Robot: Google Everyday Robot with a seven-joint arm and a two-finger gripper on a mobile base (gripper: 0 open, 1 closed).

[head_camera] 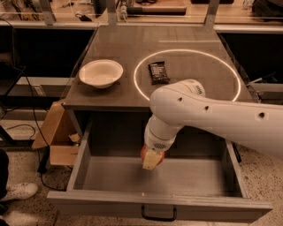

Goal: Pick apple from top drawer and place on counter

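The top drawer [110, 201] stands pulled open below the counter [119, 44], with its black handle [158, 215] at the front. My white arm reaches down into it from the right. My gripper [151, 158] hangs over the middle of the drawer and is shut on the apple [143, 152]. Only red slivers of the apple show on either side of a pale finger [149, 160]. The apple is held slightly above the drawer floor [194, 178]. The counter bears a thin white circle [137, 84].
A white bowl [101, 73] sits on the counter's left side. A dark snack bar wrapper [158, 72] lies inside the circle. A cardboard box [55, 139] and a shoe [15, 192] are on the floor at the left. A cluttered workbench [146, 9] runs behind.
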